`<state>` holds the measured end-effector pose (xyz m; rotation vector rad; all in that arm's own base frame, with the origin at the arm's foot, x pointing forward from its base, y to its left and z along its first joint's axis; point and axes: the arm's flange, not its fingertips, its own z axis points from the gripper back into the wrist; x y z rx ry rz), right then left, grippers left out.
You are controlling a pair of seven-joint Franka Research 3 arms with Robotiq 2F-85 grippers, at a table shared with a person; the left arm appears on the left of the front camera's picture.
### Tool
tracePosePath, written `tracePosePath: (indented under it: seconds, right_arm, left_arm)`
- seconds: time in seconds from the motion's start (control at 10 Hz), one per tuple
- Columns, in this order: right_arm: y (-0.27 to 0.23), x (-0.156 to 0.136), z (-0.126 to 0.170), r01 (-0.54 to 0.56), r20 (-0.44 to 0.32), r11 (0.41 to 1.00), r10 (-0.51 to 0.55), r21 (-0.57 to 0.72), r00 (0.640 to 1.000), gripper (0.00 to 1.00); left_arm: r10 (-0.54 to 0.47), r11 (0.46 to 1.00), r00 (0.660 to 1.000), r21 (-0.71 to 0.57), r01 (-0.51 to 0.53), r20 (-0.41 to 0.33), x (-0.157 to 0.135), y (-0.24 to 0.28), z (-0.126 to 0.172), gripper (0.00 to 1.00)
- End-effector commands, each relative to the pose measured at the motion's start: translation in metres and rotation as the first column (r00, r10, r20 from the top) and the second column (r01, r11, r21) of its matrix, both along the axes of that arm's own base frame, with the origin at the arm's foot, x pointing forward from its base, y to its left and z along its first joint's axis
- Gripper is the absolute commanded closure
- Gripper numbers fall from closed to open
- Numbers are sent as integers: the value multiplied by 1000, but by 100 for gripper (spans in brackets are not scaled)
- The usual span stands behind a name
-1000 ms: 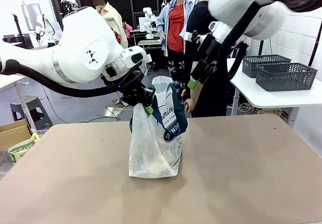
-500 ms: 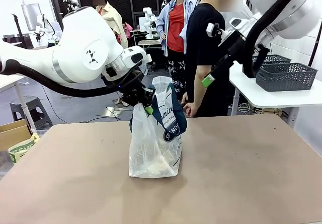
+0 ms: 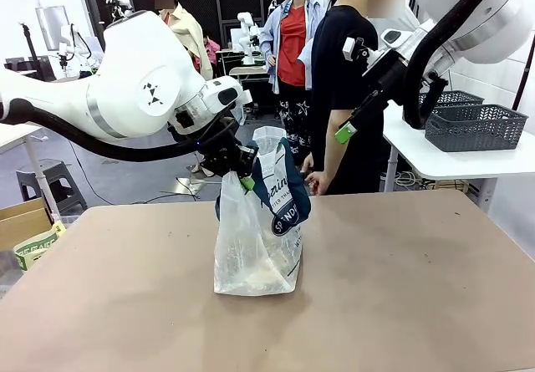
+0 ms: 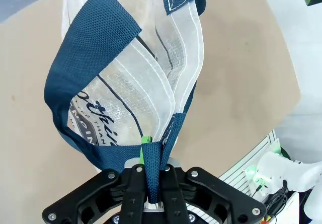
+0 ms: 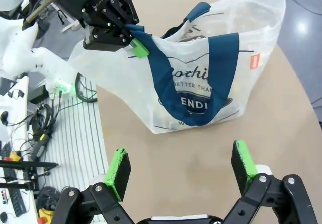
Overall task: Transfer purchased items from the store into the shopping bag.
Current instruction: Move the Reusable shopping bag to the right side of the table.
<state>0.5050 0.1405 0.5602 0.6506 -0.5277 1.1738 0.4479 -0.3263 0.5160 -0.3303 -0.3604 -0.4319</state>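
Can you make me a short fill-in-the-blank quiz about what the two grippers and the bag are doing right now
1. The left gripper is shut on the shopping bag's navy ____.
2. The right gripper hangs above the table with its jaws ____.
3. The shopping bag stands on the ____.
4. The pads on the gripper fingers are coloured ____.

Missing words: strap handle; open; table; green

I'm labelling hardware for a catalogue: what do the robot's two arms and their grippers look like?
Both arms are glossy white with rounded joints; the left arm bears a small black mark and a grey band, with a black cable below it. The left gripper and right gripper are black, bolted, with bright green pads.
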Motion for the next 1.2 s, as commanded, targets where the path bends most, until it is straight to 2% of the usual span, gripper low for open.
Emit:
tracePosePath:
  seconds: [0.0,0.3,0.5,0.7,0.9,1.1]
  right_arm:
    - [2,0,-1,13,8,1000,-13,-5,1000,0]
    - [2,0,-1,13,8,1000,-13,-5,1000,0]
    - [2,0,-1,13,8,1000,-13,-5,1000,0]
    - [2,0,-1,13,8,1000,-13,-5,1000,0]
    - [2,0,-1,13,8,1000,-13,-5,1000,0]
    - [2,0,-1,13,8,1000,-13,-5,1000,0]
  left_arm:
    - [5,1000,1000,-5,-5,0,0,1,1,100]
    - [0,1000,1000,0,0,0,0,0,0,100]
    - [17,999,996,42,-14,-83,8,-1,17,100]
    - [56,991,995,129,-45,-86,16,6,34,100]
    - [49,977,995,212,-30,-85,24,13,53,100]
    - [57,970,997,239,-42,-55,33,30,77,100]
